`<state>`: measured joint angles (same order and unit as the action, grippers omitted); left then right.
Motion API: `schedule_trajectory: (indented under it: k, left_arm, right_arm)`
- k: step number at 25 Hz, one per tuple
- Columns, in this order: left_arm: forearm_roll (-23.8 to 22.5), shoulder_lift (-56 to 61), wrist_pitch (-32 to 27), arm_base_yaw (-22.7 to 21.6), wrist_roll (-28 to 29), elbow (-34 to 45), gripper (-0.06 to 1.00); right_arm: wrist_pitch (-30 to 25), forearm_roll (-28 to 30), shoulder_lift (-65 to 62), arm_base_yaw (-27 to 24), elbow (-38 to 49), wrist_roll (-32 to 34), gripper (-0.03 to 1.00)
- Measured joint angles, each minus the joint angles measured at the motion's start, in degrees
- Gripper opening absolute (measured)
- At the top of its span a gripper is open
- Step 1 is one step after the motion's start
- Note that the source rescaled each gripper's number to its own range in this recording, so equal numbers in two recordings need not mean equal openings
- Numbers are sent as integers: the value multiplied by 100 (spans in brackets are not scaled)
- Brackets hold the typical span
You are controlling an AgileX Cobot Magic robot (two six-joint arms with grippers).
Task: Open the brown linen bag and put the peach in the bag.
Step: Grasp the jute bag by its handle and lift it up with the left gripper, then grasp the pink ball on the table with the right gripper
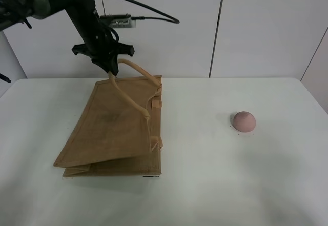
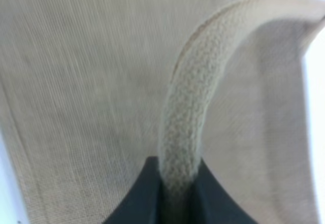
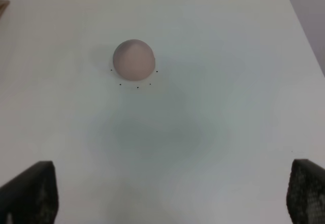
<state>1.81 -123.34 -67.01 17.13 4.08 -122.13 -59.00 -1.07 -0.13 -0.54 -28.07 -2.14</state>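
We see a white table [image 1: 205, 195] with the brown bag [image 1: 113, 134] on its left and the peach [image 1: 244, 121] well apart on its right.

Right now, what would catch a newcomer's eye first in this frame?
The left gripper, shut on a beige handle, holds up one side of the brown linen bag lying on the left of the white table. The peach sits alone on the right, with the right gripper open and apart from it.
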Motion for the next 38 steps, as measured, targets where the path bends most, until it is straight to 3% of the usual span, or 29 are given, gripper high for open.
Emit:
schedule_trajectory:
  k: [13, 24, 29, 38]
  left_arm:
    - [-22, 1708, -17, 0, -76, -67, 0]
    - [2, 2001, -17, 0, -94, -55, 0]
    - [61, 2009, -17, 0, -94, -45, 0]
    - [72, 2009, -17, 0, -94, -45, 0]
  right_arm:
    - [0, -14, 0, 0, 0, 0, 100]
    - [10, -14, 186, 0, -6, 0, 100]
    - [269, -14, 1724, 0, -314, 0, 100]
    - [869, -78, 5603, 0, -1542, -31, 100]
